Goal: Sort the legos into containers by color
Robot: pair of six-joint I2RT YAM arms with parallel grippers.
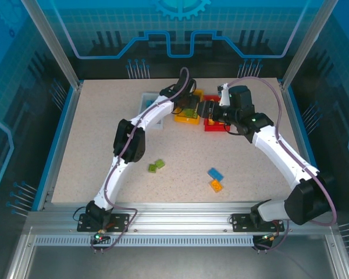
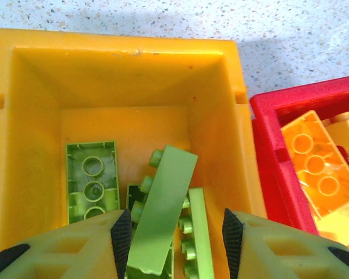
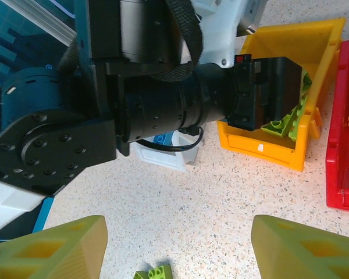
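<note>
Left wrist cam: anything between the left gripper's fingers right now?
Yes, a long green brick, tilted, sits between the left gripper fingers, over the yellow bin.

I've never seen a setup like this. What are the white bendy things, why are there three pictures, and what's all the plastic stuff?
The white bendy things are two robot arms bolted to the near edge of a speckled table. Each ends in a two-fingered tool. One picture comes from a camera above and behind the arms; the other two come from small cameras on the wrists, looking past each tool's own fingers.

The left tool hangs over the yellow bin, its fingers apart, with a long green brick between them and more green bricks below. Whether it grips that brick I cannot tell. Beside it stands the red bin holding orange bricks.

The right tool is open and holds nothing.

On the table lie two green bricks, a blue brick and an orange brick.
</note>
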